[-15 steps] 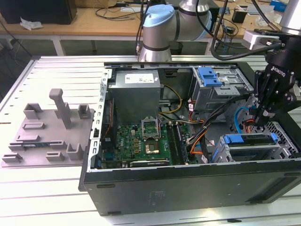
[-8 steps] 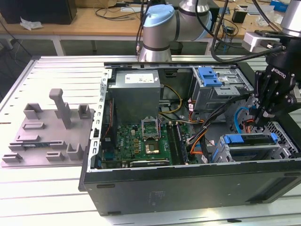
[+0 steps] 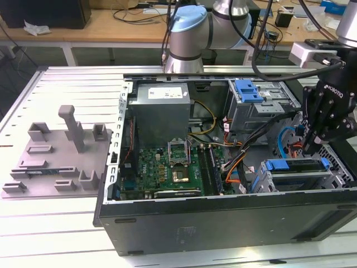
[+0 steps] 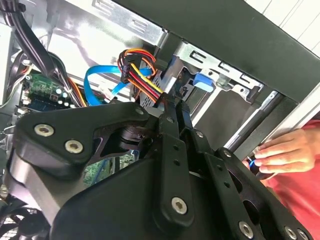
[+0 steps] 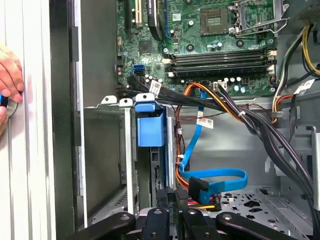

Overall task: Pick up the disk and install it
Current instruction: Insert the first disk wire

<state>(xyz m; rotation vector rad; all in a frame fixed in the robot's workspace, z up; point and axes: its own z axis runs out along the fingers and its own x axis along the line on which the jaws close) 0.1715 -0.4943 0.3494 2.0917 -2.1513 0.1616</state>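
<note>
Hanging closed, pincer (image 4: 174, 105) sits near the disk (image 3: 301, 164)

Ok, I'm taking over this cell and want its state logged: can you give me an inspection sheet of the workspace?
Surface: slatted metal table carrying an open computer case.
Job's things: what may be the disk, blue-capped, stands in the drive cage; label hidden.
Clutter: grey holder beside the case.
Grippers: gripper low beside that cage, among cables.
Cables: blue data cable and a red-yellow-orange bundle near the gripper.
Surroundings: a person's hand at the case edge; workbench behind.
</note>
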